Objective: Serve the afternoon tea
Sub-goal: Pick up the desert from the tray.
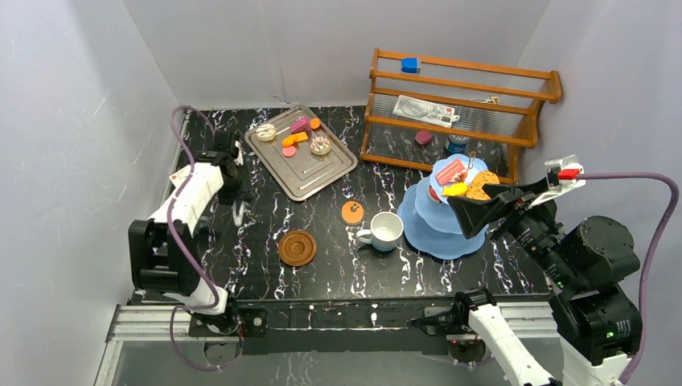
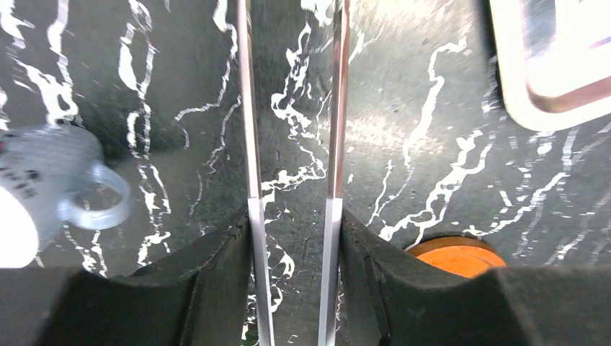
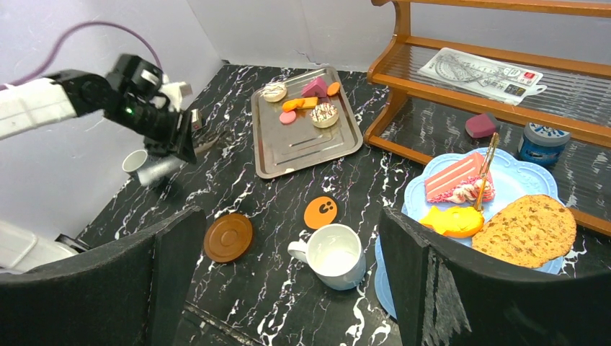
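The light-blue three-tier stand (image 1: 438,229) stands at the right; its top tier (image 3: 515,180) holds a pink cake slice (image 3: 455,177), a yellow fish cake (image 3: 452,221) and a cookie (image 3: 529,229). A white mug (image 1: 386,231) stands upright left of it, beside a brown saucer (image 1: 297,248). A grey mug (image 3: 142,166) stands upright by my left gripper (image 1: 236,186), which is shut on metal tongs (image 2: 252,144). My right gripper (image 1: 466,215) is open and empty above the stand's near side. Donuts and pastries (image 1: 320,145) lie on the silver tray (image 1: 310,173).
An orange round coaster (image 1: 352,212) lies behind the white mug. A wooden rack (image 1: 458,96) at the back right holds a blue cube, a packet, a maroon piece and a blue jar. Grey walls close in the table.
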Available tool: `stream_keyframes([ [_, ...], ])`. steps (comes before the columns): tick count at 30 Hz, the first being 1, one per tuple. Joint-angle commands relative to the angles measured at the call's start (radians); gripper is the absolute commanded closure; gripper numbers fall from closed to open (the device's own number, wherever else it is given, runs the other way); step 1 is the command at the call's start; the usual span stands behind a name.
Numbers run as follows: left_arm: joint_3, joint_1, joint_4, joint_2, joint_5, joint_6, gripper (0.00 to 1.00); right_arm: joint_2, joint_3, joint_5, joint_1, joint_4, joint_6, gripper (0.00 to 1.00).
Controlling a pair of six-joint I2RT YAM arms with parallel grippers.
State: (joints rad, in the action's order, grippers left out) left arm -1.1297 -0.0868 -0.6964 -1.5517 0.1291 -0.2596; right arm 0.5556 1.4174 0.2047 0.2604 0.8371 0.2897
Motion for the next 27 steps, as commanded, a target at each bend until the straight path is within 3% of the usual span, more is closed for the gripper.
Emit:
stream_keyframes([
  [1, -0.127, 0.004, -0.13, 0.098, 0.038, 0.046, 0.62, -0.001, 0.021, 0.002, 0.0, -0.032, 0.005, 0.01],
  [17, -0.3, -0.011, -0.223, 0.122, -0.043, 0.074, 0.63, 0.022, 0.034, 0.016, 0.0, -0.032, 0.015, 0.02],
  [27, -0.422, -0.144, -0.168, 0.035, -0.091, 0.071, 0.62, 0.064, 0.028, 0.02, -0.001, -0.012, 0.034, 0.01],
])
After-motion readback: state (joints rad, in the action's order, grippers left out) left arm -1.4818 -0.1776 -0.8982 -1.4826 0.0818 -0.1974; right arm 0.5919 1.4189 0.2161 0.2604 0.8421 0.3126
